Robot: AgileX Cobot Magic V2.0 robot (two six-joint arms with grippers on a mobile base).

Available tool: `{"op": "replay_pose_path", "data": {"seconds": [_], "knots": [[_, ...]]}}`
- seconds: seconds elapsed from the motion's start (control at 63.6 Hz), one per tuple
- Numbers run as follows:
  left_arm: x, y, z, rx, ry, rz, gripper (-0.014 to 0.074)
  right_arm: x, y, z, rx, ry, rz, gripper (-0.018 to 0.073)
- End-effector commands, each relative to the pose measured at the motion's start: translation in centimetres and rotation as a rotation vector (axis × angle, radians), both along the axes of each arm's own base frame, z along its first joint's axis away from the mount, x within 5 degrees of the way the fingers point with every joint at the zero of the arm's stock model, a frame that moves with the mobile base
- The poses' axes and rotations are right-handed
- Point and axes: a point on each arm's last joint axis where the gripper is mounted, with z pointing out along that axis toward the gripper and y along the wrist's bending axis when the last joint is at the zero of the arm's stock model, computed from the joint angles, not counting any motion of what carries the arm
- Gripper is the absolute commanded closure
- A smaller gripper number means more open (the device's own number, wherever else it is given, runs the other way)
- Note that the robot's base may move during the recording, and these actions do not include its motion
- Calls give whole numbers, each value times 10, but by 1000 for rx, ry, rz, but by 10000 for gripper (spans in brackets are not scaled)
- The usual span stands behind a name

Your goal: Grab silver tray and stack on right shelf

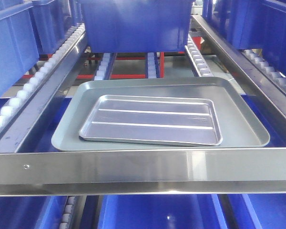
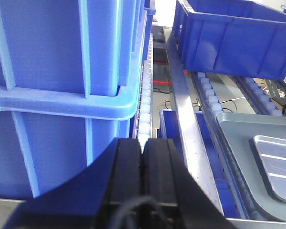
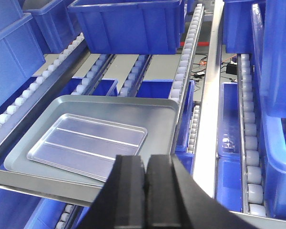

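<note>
**Silver tray lies ahead and to the left of the right gripper, long axis across the shelf**

The silver tray [image 1: 150,119] lies flat inside the larger grey tray [image 1: 66,129], which rests on the right shelf [image 1: 143,169] just behind its front bar. The tray's long axis runs side to side, parallel to that bar, and its two ridges run the same way. It sits nearer the grey tray's front edge than its back edge.

In the right wrist view, the right gripper [image 3: 145,176] is held level short of the front bar near the shelf's right roller track, with the silver tray [image 3: 88,143] ahead and to its left; its near right corner is the closest part. Its fingers are pressed together and carry nothing.

The left gripper [image 2: 143,152] is likewise closed and empty, facing a blue bin [image 2: 62,71] beyond the shelf's left side, with the tray [image 2: 276,162] well off to its right.

By this layout the right arm seems nearer. Any grasp would first need the fingers parted, then a leftward reach to the tray's near long rim.
</note>
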Motion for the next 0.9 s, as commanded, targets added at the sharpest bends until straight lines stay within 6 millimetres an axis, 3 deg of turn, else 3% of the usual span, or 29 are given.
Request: {"op": "replay_pose_path", "data": {"seconds": [0.0,0.204,0.314,0.535,0.802,0.881], "knots": [[-1,0,3,-10,-84,5,697,0,0,15,4,-99,0,505],[-1,0,3,-10,-84,5,697,1,-3,16,-45,-134,-86,505],[-1,0,3,-10,-84,5,697,7,-2,8,-112,-171,-172,505],[-1,0,3,-10,-84,5,697,30,-2,-47,-118,-211,-289,505],[-1,0,3,-10,-84,5,697,31,-5,-102,-82,-343,-346,505],[-1,0,3,-10,-86,5,697,31,-5,-104,-60,-308,-344,505]]}}
